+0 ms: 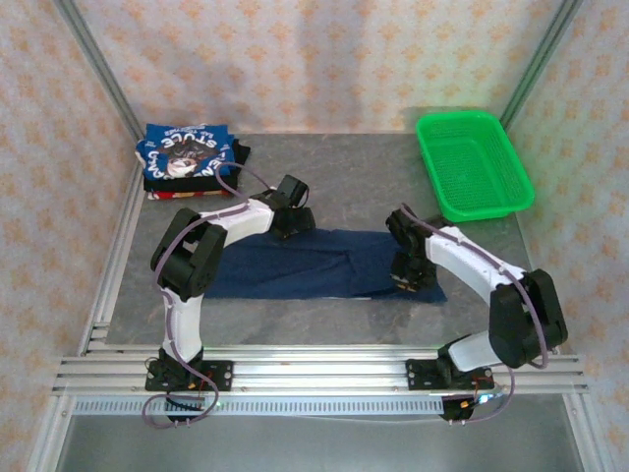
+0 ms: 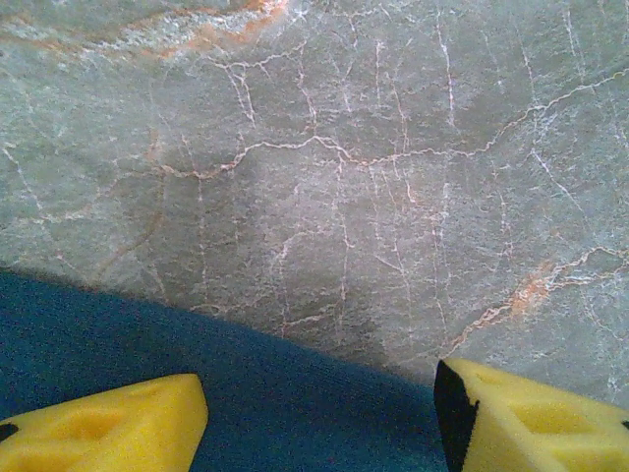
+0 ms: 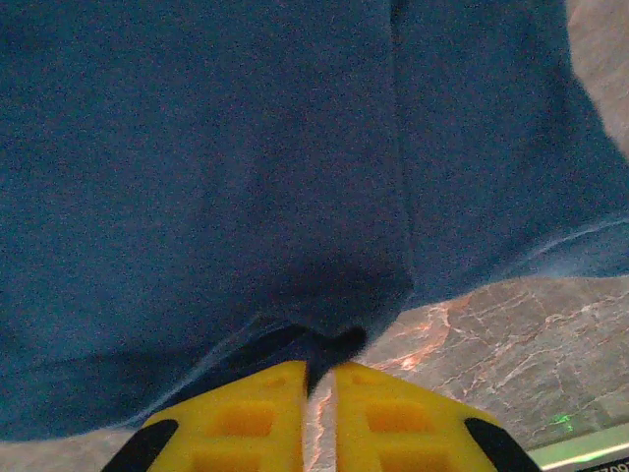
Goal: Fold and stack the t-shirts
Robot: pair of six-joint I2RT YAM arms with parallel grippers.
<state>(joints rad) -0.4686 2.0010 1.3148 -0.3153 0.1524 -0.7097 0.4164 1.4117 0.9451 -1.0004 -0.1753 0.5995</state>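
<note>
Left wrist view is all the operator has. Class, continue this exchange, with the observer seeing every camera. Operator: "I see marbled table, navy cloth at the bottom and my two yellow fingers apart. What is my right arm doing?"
Observer: The right fingers stand almost together on a fold at the right end of the navy t-shirt.
Operator: How does that shirt lie?
Observer: Spread as a long strip across the table, between the two arms.
Operator: Is anything folded yet?
Observer: Yes, a stack of folded t-shirts sits at the far left corner, a blue printed one on top.
</note>
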